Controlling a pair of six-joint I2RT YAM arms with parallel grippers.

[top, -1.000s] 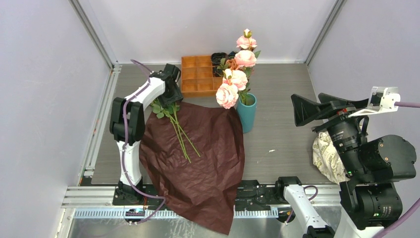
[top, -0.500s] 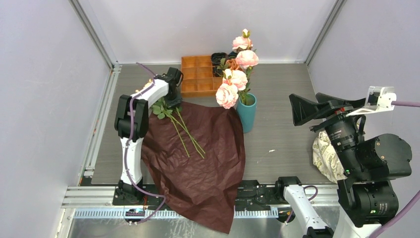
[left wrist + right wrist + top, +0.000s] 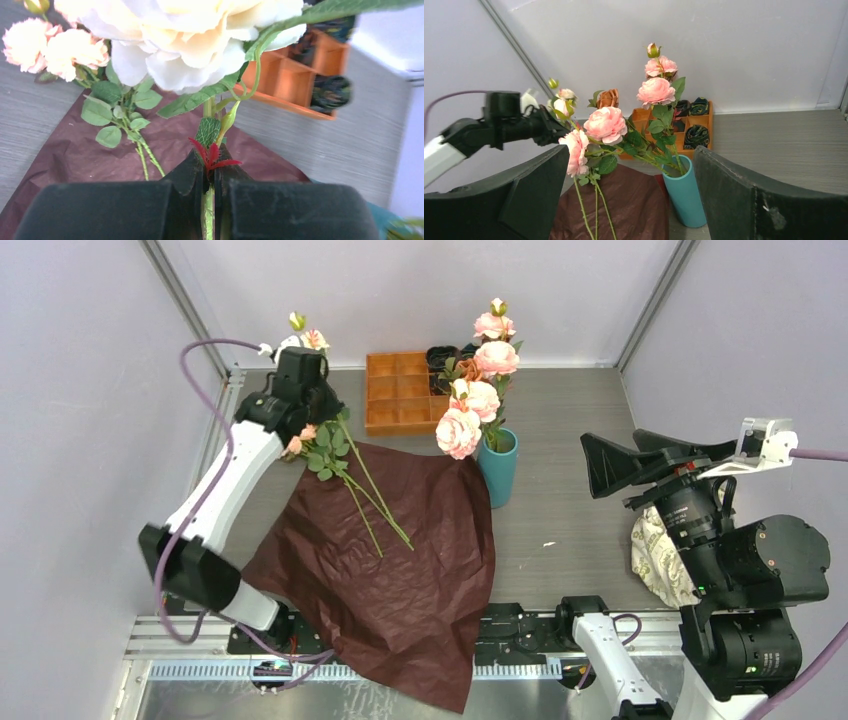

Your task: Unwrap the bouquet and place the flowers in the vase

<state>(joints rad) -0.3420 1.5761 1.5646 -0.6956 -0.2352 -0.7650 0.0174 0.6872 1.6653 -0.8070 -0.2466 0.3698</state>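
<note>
Your left jaws are closed tight on a thin green stem (image 3: 207, 220). In the left wrist view it runs up between them to a big cream rose (image 3: 200, 40) that fills the top of the frame. A small red sprig (image 3: 214, 156) sits on the stem just above the jaws. In the top view you see these jaws at the upper left, held above the worktop (image 3: 570, 440). The left arm (image 3: 225, 490) stretches up to them from the lower left, and a bud (image 3: 297, 320) stands above the wrist.

Just below them, more flowers (image 3: 335, 455) lie with their leafy heads at the upper left edge of the paper (image 3: 400, 580), and their stems slant down to the right across it. The paper is dark maroon and lies spread open in the middle of the frame, its lower tip hanging past the near edge of the worktop.

The vase (image 3: 498, 472) stands upright at the paper's upper right edge, right of centre, with four pink blooms (image 3: 478, 398) in it. An orange tray (image 3: 398, 390) sits behind it at the back.

Your right jaws stand wide with nothing between them. In the right wrist view their dark fingers (image 3: 514, 200) frame the vase from well away. The right arm (image 3: 740, 560) is at the right edge of the top view, with a beige cloth (image 3: 660, 560) beside it
</note>
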